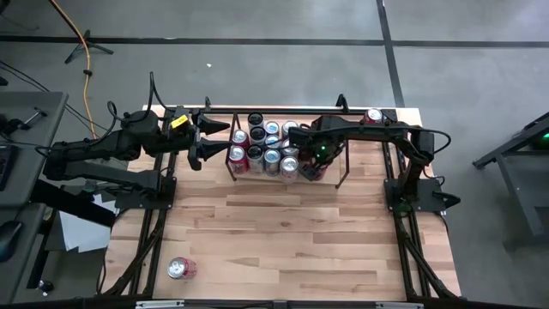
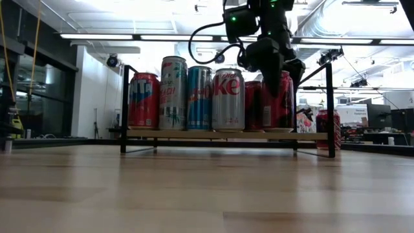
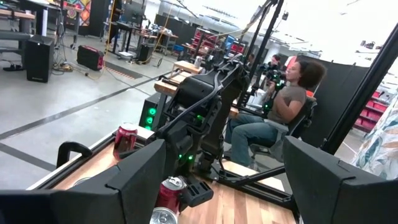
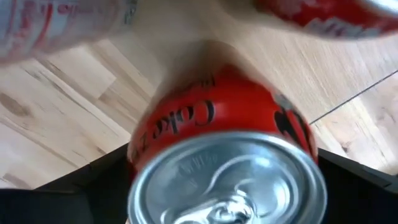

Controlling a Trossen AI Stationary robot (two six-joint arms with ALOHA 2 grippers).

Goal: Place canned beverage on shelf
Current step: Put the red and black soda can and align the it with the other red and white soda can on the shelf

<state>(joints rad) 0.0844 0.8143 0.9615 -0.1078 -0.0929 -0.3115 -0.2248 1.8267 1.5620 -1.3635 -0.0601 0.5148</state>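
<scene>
- One wooden desk (image 1: 283,240) carries the shelf (image 1: 343,176) at its far edge, crowded with upright cans.
- Right hand (image 1: 296,163) straddles a red Coke can (image 4: 224,118) standing on the shelf, fingers spread, no grip.
- Left hand (image 1: 210,142) hovers beside the shelf, open, empty.
- Stray can (image 1: 181,269) stands near the front-left corner.

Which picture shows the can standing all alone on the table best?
The high view: the lone can stands upright near the table's front left corner, far from the shelf. The low view and both wrist views don't show it.
</scene>
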